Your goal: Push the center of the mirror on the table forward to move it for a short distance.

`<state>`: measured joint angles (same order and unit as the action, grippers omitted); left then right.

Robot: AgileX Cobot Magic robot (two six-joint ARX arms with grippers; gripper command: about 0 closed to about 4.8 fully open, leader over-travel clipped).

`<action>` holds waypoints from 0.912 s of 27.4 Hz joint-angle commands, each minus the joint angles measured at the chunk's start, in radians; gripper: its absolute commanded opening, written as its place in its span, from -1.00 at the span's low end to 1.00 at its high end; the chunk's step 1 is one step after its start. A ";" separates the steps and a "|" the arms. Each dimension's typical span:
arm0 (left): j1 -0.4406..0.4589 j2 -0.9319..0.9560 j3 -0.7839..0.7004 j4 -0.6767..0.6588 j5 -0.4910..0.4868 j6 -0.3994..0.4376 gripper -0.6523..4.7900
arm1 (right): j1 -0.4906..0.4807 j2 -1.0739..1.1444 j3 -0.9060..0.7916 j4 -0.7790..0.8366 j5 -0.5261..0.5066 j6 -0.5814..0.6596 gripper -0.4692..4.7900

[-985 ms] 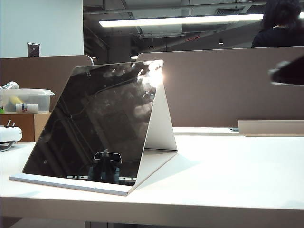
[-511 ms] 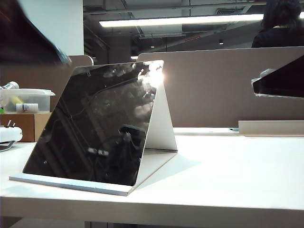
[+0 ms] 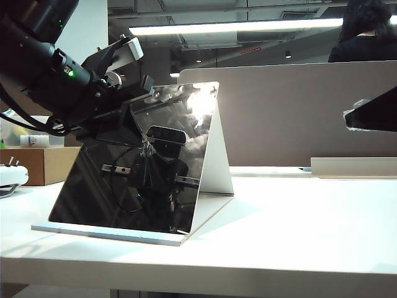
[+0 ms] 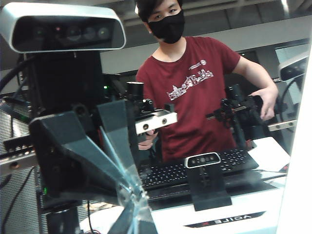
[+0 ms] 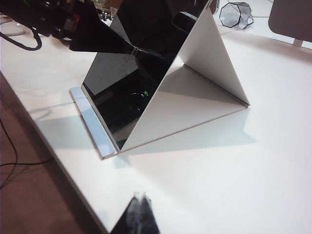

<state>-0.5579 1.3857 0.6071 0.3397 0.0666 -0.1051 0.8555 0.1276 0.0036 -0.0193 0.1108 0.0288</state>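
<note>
The mirror (image 3: 124, 198) is a dark tilted panel on a folded white stand, on the white table (image 3: 298, 236). My left gripper (image 3: 141, 141) comes in from the upper left, shut, with its tip against the middle of the panel. In the left wrist view the shut left gripper (image 4: 128, 191) meets its own reflection in the mirror (image 4: 219, 97). The right wrist view shows the mirror (image 5: 122, 97) from the side, with the left gripper (image 5: 131, 48) touching the glass. My right gripper (image 5: 140, 197) is shut and empty, hovering over the table (image 5: 219, 170) near its front edge; it shows as the right gripper (image 3: 372, 117) at the far right.
A small octagonal glass object (image 5: 236, 13) sits behind the mirror. A cardboard box (image 3: 37, 162) and a white device (image 3: 9, 177) are at the far left. Brown partitions (image 3: 298, 112) stand behind the table. The table edge (image 5: 63, 151) drops off close to the mirror's base lip.
The left arm has come in from the upper left and set its shut gripper against the mirror's centre. The mirror has slid a little away and to the right.
</note>
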 commanded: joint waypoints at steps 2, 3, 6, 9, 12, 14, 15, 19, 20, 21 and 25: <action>0.004 0.011 0.002 0.044 -0.079 0.004 -0.78 | -0.004 -0.001 -0.004 0.016 0.000 0.000 -0.84; 0.005 0.020 0.002 0.069 -0.082 0.004 -0.78 | -0.004 -0.001 -0.004 0.016 0.000 0.000 -0.84; 0.005 0.073 0.016 0.187 -0.082 0.004 -0.78 | -0.012 -0.001 -0.004 0.016 0.000 0.000 -0.84; 0.008 0.133 0.071 0.190 -0.082 0.013 -0.78 | -0.057 -0.001 -0.004 0.016 -0.001 0.001 -0.84; 0.018 0.247 0.161 0.201 -0.082 0.027 -0.78 | -0.177 -0.001 -0.004 0.016 -0.001 0.000 -0.84; 0.022 0.325 0.227 0.201 -0.082 0.027 -0.78 | -0.257 -0.001 -0.004 0.016 0.000 0.000 -0.84; 0.029 0.377 0.277 0.201 -0.078 0.026 -0.78 | -0.298 -0.001 -0.004 0.016 0.000 0.000 -0.84; 0.035 0.530 0.439 0.254 -0.066 0.026 -0.78 | -0.443 -0.003 -0.004 0.016 -0.001 0.000 -0.84; 0.036 0.565 0.484 0.252 -0.066 0.026 -0.78 | -0.473 -0.007 -0.004 0.016 0.000 0.000 -0.84; 0.045 0.601 0.535 0.252 -0.063 0.026 -0.78 | -0.507 -0.015 -0.004 0.016 0.000 0.000 -0.84; 0.066 0.743 0.750 0.211 -0.063 0.027 -0.78 | -0.582 -0.026 -0.004 0.019 0.003 0.000 -0.84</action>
<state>-0.4961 2.1048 1.3151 0.5705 0.0078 -0.0814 0.2806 0.1040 0.0036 -0.0189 0.1120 0.0288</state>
